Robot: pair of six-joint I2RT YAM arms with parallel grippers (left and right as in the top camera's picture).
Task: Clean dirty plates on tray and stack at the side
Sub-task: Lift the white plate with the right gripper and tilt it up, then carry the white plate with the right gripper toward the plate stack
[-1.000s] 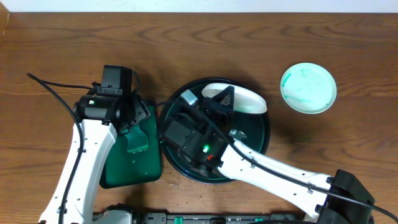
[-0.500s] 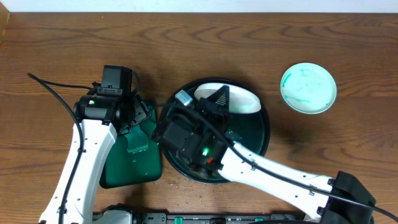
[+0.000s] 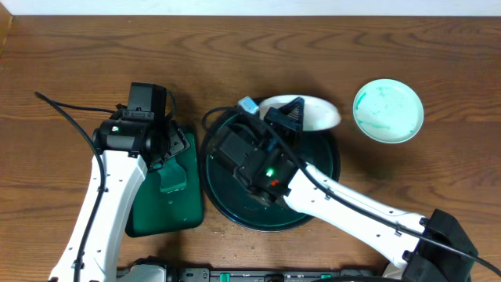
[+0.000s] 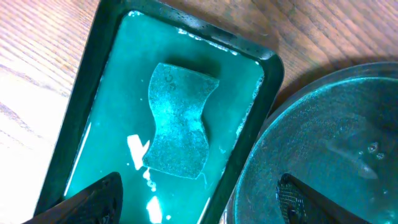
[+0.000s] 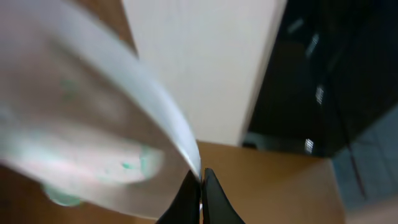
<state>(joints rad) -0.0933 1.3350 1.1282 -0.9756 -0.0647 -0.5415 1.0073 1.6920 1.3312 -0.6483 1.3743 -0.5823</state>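
- Right gripper [image 3: 293,117]: its two dark fingers are pressed together on the rim of the held plate [image 3: 316,112]. In the right wrist view the fingertips [image 5: 212,205] meet at the plate's thin edge and pinch it.
- Held plate: small, round and white, seen as a narrow ellipse from overhead, hence tilted. It sits over the 1 o'clock part of the round tray [image 3: 227,210], with its far side reaching out past the rim. In the blurred wrist view, faint green marks show on its face. Whether its lower edge touches the tray cannot be told, as the gripper hides it.
- Round tray: dark green-black with a raised rim, at the middle of the table [image 3: 235,55]. The right arm [image 3: 344,211] crosses it from 5 o'clock, and a small green light glows on the wrist housing.
- Second plate [image 3: 388,110]: lies flat on the bare wood at 2 o'clock from the round tray, near it but apart from the rim. Its face is smeared with green.
- Left gripper [image 4: 199,186]: its fingers are spread wide and grasp nothing. It hangs over the rectangular tray [image 4: 81,112].
- Rectangular tray: green, just beside the round tray at 9 o'clock. A waisted green sponge [image 4: 179,121] lies flat inside it, on a wet, glossy floor.
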